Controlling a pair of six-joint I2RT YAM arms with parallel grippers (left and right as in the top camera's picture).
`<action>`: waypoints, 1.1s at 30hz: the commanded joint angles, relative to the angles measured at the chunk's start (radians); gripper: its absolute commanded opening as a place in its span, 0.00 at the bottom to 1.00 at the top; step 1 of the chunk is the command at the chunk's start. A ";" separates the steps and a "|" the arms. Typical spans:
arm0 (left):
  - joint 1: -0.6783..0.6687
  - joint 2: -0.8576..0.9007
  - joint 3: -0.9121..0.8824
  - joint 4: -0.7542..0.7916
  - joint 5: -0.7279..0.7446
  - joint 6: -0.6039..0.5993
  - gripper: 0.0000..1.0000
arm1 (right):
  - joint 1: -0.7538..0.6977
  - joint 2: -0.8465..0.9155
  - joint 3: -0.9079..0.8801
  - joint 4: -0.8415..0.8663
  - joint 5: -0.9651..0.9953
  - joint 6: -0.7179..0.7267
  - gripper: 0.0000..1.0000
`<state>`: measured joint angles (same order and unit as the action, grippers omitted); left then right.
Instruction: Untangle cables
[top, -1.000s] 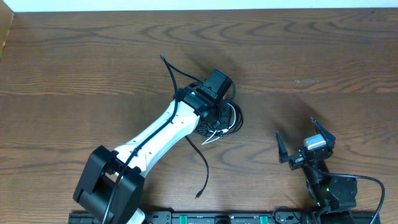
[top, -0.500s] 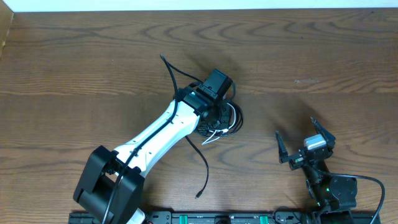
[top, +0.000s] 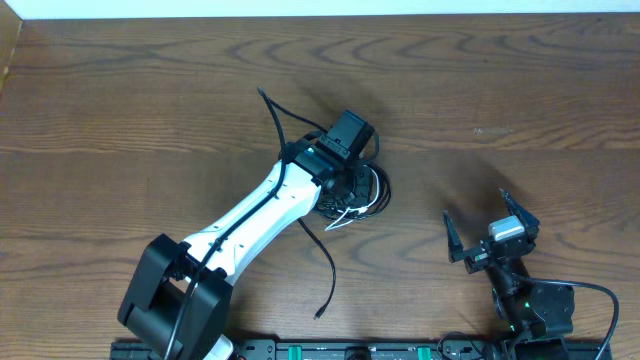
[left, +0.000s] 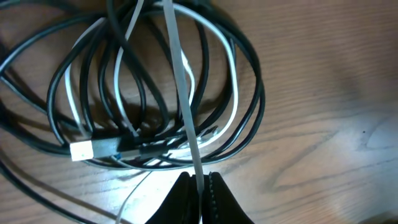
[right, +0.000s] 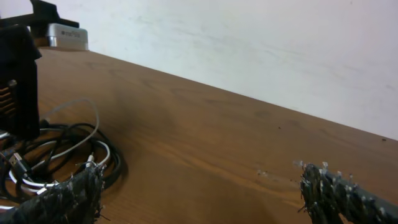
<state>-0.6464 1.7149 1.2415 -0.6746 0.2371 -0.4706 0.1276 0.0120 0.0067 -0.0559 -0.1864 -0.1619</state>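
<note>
Whitish strand (left: 182, 99), prob. the white cord, kept pinched in left hand (left: 199, 183) over cables (top: 362, 195) coiled mid-table (top: 150, 100), right hand (top: 482, 222) spread & idle nearby, no move vs 1 s ago, so tangle not loosened yet.

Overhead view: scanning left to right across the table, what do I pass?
Left arm's base → loose black cable tail → coiled cables, where the left hand pinches a white cable → open right hand.
</note>
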 joint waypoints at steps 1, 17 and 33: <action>0.000 0.000 0.004 0.017 -0.011 0.010 0.08 | 0.004 -0.005 -0.001 -0.005 0.000 0.011 0.99; 0.000 0.000 0.004 0.029 -0.010 0.009 0.08 | 0.004 -0.005 -0.001 -0.005 0.000 0.011 0.99; 0.111 0.000 0.013 0.025 0.173 0.010 0.07 | 0.004 -0.005 -0.001 0.139 -0.011 -0.026 0.99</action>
<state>-0.5674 1.7149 1.2415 -0.6350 0.3183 -0.4706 0.1276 0.0113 0.0063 0.0704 -0.1841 -0.1741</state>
